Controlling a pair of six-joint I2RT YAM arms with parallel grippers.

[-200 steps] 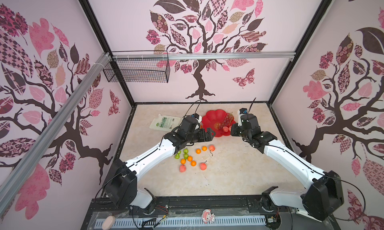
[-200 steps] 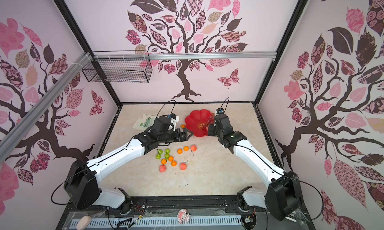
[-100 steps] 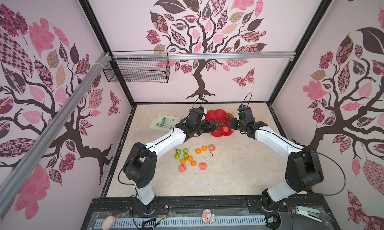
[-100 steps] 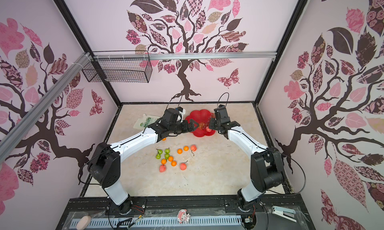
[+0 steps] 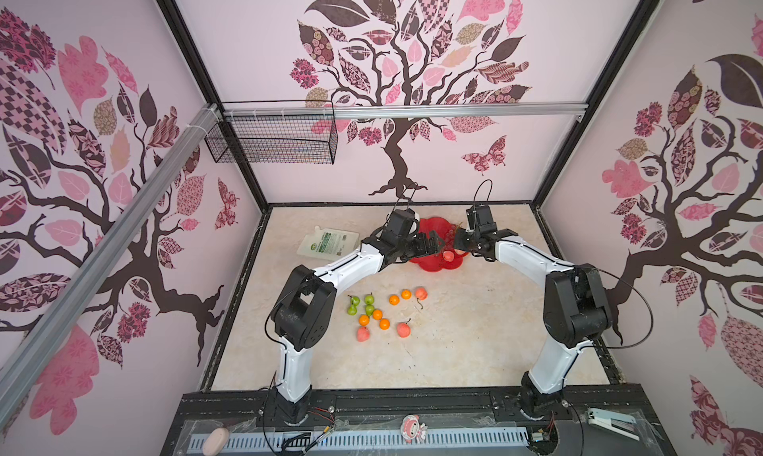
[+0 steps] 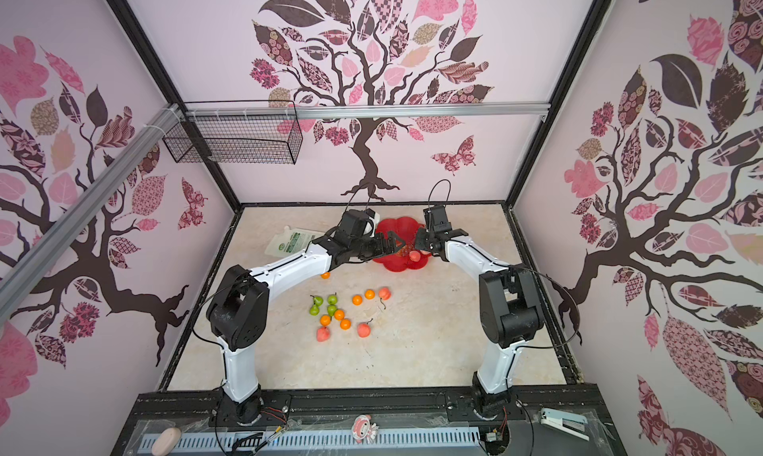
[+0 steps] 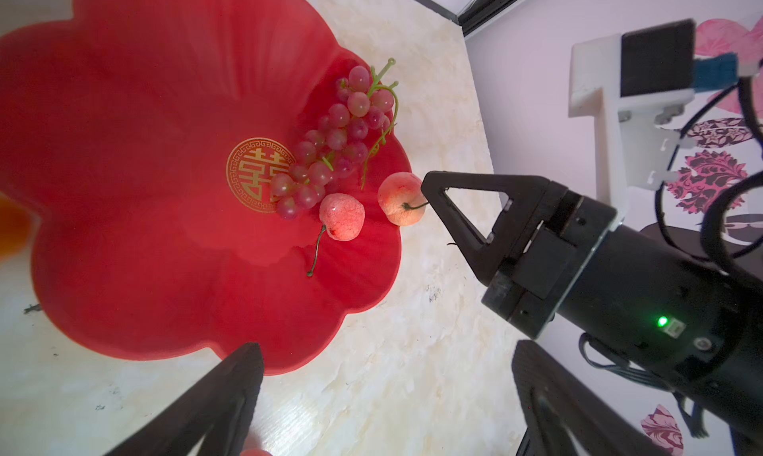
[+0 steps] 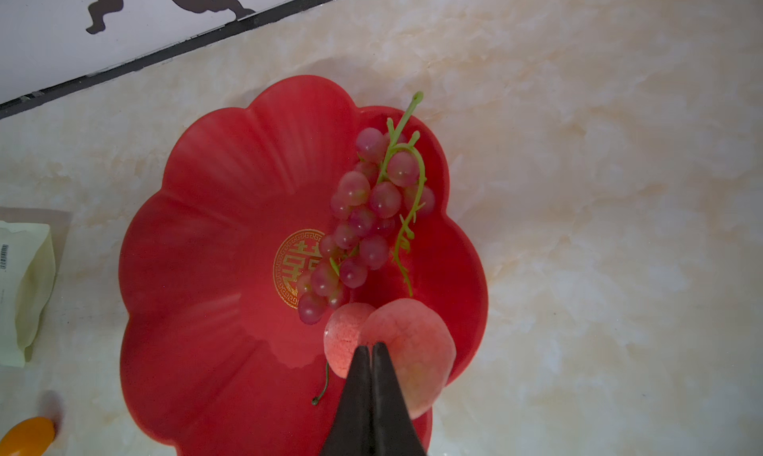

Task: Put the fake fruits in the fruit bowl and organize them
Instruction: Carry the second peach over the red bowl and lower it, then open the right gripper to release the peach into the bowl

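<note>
– So where is the fruit bowl (image 8: 206,268)?
– At the far middle of the table (image 5: 475,330). It is red and flower-shaped, and a white pouch (image 5: 328,243) lies to its left.
– What lies in it?
– A grape bunch (image 8: 363,227) runs from the gold centre mark toward the far right rim. Just beside its near end a lying peach (image 7: 342,218) rests on the bowl floor, stem down on the dish.
– And the right gripper (image 7: 429,190)?
– Pressed together on the thin stem of a held peach (image 7: 400,198), at the bowl's near right rim. Whether that peach touches the rim I cannot tell. In the right wrist view it overlaps the lying peach.
– The left gripper (image 7: 388,346)?
– Spread wide with nothing between its fingers, at the bowl's left side, apart from the fruit in it.
– What is on the table outside the bowl?
– A loose cluster, nearer than the bowl and left of the middle. Four green pears (image 5: 368,298) sit on its left and five oranges (image 5: 394,299) are scattered through it. Of three peaches (image 5: 404,330), one is at its far right and two lie along its near edge. In a top view a sixth orange (image 6: 325,275) peeks out beside the left arm, between the cluster and the pouch.
</note>
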